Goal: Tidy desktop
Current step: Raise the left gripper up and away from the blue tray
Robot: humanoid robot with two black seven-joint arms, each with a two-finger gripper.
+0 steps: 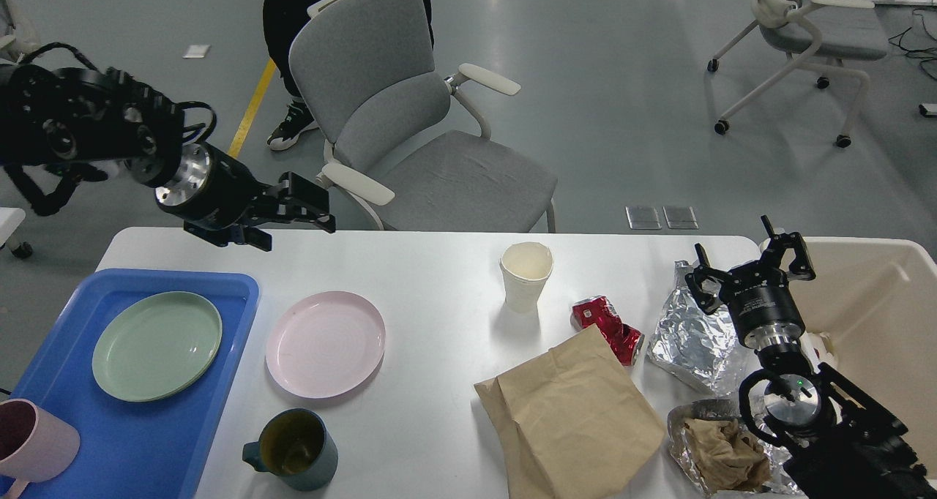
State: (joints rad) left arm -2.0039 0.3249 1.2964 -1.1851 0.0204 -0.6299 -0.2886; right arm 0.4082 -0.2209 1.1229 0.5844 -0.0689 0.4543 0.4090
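Observation:
The white desktop [439,279] holds a pink plate [326,343], a dark teal mug [293,448], a white paper cup [525,276], a crushed red can [607,327], crumpled foil [692,338], a brown paper bag [571,411] and a foil wad with brown paper [721,448]. My left gripper [300,234] is open and empty. It hovers over the table's far edge, beyond the pink plate. My right gripper [736,254] is open and empty, above the foil at the right edge.
A blue tray [51,360] at the left holds a green plate [157,345] and a pink mug [29,440]. A beige bin [878,301] stands at the right. A grey chair [410,140] and a standing person [293,38] are beyond the table.

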